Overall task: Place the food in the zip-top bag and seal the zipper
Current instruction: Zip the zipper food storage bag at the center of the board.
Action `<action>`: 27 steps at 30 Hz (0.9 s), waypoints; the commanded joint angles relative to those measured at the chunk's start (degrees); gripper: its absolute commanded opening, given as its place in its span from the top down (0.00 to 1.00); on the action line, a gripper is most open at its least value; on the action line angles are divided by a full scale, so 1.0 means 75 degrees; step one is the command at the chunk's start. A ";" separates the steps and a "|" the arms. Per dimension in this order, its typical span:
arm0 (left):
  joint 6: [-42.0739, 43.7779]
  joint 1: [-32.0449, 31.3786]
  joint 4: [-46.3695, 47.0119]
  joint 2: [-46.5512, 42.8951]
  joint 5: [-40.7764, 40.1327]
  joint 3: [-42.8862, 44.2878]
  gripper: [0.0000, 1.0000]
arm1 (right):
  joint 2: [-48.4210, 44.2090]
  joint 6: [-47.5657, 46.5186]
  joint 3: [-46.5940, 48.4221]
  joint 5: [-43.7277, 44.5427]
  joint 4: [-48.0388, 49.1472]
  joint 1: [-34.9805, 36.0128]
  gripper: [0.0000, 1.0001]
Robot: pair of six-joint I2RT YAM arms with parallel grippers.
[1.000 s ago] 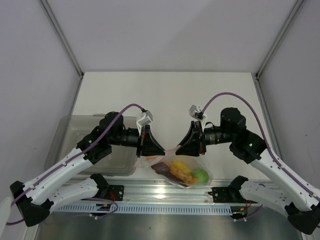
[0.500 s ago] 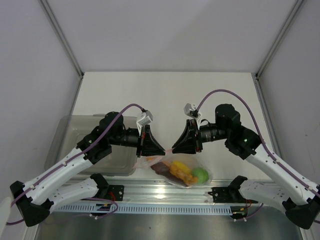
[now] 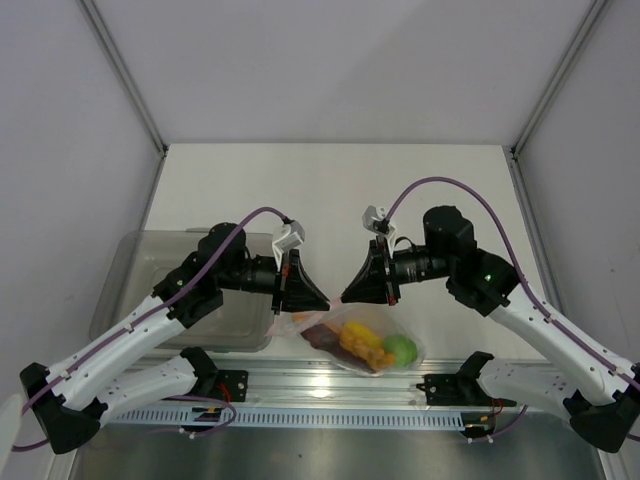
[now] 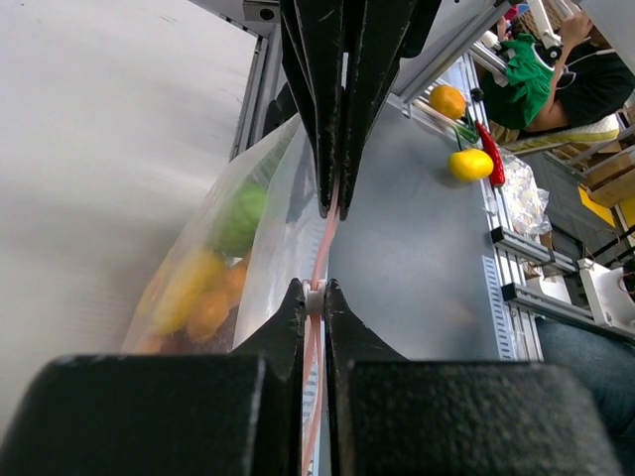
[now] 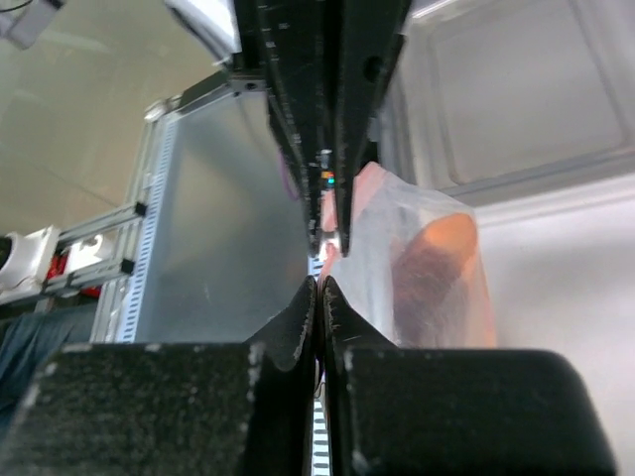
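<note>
As seen from above, find the zip-top bag (image 3: 305, 323) at the front edge of the worktop (image 3: 330, 190), about midway along it and just behind the aluminium rail (image 3: 330, 385). Find it held up by its mouth edge and sagging toward the rail. Count the food inside: dark-red slice (image 3: 322, 336) on the left, yellow-orange pieces (image 3: 362, 342) in the middle, lime-green fruit (image 3: 400, 349) on the right, all bunched together at the low end. Record the left gripper (image 3: 325, 299) pressed fully together on the zipper (image 4: 322, 248), with the pink strip pinched between its tips in the left wrist view. Record the right gripper (image 3: 346, 297) likewise clamped tight on the same strip, facing the left gripper head-on, tips very near but apart. Trace the zipper in the left wrist view as one straight taut line from the near tips into the far ones. See the clear plastic hanging to one side of that line, with green and orange shapes blurred behind it. Cannot tell from the right wrist view how far along the strip is pressed closed. Log a grey translucent bin (image 3: 150, 275) at the left edge of the worktop, under the left arm, with its near right corner just beside the bag; cannot tell whether touching.
</note>
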 commanded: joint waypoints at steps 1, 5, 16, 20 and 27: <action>-0.0040 0.0043 0.0150 -0.0074 0.0073 0.0131 0.99 | 0.0085 -0.0158 0.0469 0.1122 -0.0285 0.0091 1.00; -0.0016 0.0054 0.0044 -0.0133 0.0038 0.0107 0.99 | -0.0219 0.0052 0.0363 0.2998 -0.0262 0.0080 1.00; 0.0183 0.0206 -0.0507 -0.0344 -0.0290 0.0002 0.99 | -0.0688 0.0474 0.0480 0.5144 -0.0156 -0.0645 1.00; 0.0195 0.0277 -0.0589 -0.0508 -0.0338 -0.0127 0.99 | -0.0793 0.0662 0.0493 0.5904 -0.0168 -0.0857 1.00; 0.0218 0.0335 -0.0729 -0.0754 -0.0408 -0.0338 0.99 | -0.0946 0.0920 0.0469 0.6971 -0.0320 -0.1010 1.00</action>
